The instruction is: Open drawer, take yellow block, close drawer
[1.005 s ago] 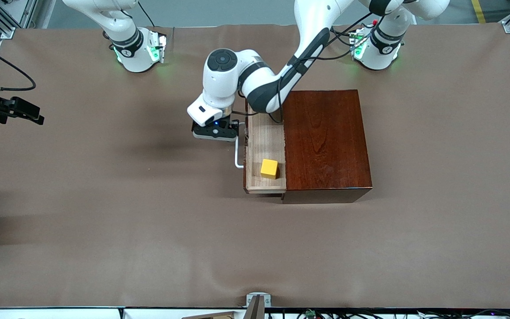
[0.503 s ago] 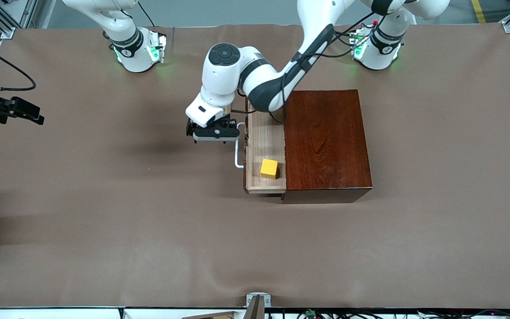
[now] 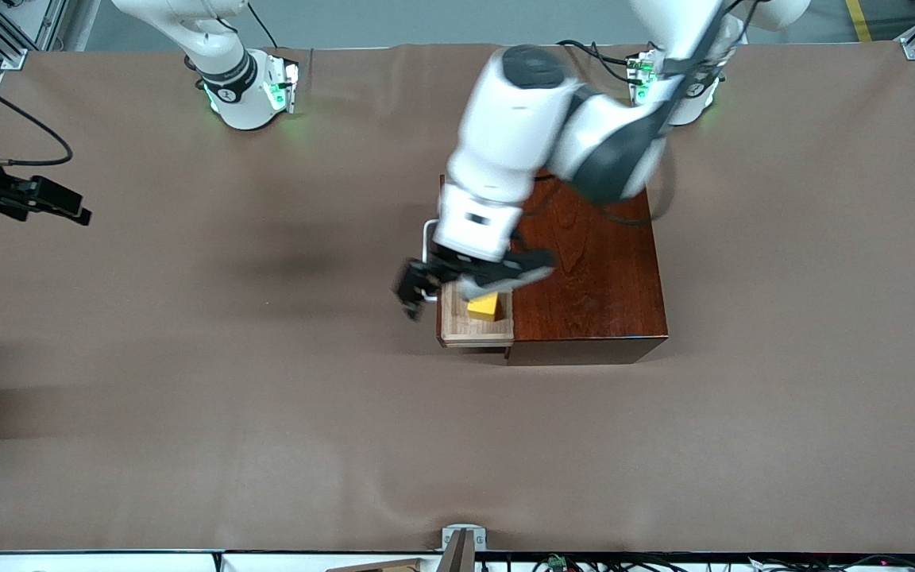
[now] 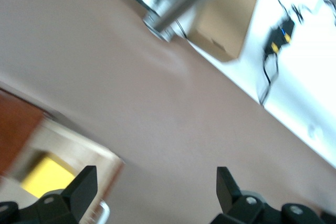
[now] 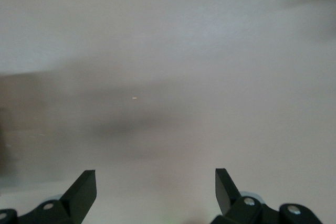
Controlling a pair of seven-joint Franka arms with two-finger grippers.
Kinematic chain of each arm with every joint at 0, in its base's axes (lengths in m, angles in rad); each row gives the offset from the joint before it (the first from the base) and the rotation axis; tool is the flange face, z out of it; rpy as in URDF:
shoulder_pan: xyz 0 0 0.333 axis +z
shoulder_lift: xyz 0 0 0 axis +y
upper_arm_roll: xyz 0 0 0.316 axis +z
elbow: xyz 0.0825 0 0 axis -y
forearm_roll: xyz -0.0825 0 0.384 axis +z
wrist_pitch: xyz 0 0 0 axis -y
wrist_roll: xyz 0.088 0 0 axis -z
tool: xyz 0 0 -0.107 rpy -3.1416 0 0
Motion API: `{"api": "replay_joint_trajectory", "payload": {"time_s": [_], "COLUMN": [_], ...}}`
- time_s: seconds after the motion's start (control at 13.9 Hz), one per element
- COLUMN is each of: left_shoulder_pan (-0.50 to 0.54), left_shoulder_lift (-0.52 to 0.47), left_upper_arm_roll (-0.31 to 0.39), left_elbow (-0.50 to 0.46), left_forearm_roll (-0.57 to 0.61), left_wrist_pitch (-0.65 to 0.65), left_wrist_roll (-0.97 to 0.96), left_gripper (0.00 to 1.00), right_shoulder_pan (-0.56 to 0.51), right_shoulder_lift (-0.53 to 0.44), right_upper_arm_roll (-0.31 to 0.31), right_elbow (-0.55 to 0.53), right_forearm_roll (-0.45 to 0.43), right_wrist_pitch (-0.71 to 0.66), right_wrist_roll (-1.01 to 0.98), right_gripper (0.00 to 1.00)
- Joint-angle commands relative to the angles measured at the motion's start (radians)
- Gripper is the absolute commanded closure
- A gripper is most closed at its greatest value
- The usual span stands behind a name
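Observation:
The mahogany box (image 3: 584, 262) stands mid-table with its drawer (image 3: 453, 327) pulled out toward the right arm's end. The yellow block (image 3: 487, 309) lies in the pale tray at the end nearer the front camera, partly covered by my left hand. My left gripper (image 3: 469, 280) hangs open and blurred over the drawer's front and the block, holding nothing. In the left wrist view the block (image 4: 46, 177) shows beside one finger (image 4: 84, 182), with the white handle (image 4: 102, 211) below. My right gripper (image 5: 156, 184) is open and empty over a blurred grey surface.
My right gripper with its cable (image 3: 28, 199) hangs above the table's edge toward the right arm's end. A metal bracket (image 3: 461, 540) is at the front edge. The left wrist view shows a cardboard box (image 4: 226, 19) off the table.
My left arm has left the drawer handle, risen and swung over the open drawer toward the yellow block. The drawer stays open and the block has not moved.

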Motion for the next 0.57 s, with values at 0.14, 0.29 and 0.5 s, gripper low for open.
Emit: {"api": "replay_joint_trajectory", "payload": {"time_s": [0.14,0.29,0.5], "left_shoulder_pan": [0.203,0.293,0.422], "left_shoulder_lift": [-0.111,-0.148,-0.217], "left_upper_arm_roll": [-0.015,-0.017,-0.018], "left_elbow": [-0.085,-0.11,-0.185], "left_forearm_roll": [-0.003,-0.004,-0.006], "left_wrist_pitch": [-0.187,-0.231,-0.284], "left_wrist_roll": [0.173,0.27,0.457], "left_gripper": [0.0,0.0,0.0], "right_shoulder_pan": [0.267,0.399,0.563], "right_shoulder_lift": [-0.001,0.035,0.176], "right_upper_arm_roll": [0.01,0.01,0.008], "right_elbow": [0.006,0.032,0.148], "right_forearm_roll": [0.042,0.051,0.045], "right_wrist_pitch": [0.021,0.085,0.132], "right_wrist_roll": [0.515,0.8,1.199], "right_gripper": [0.0,0.0,0.0]}}
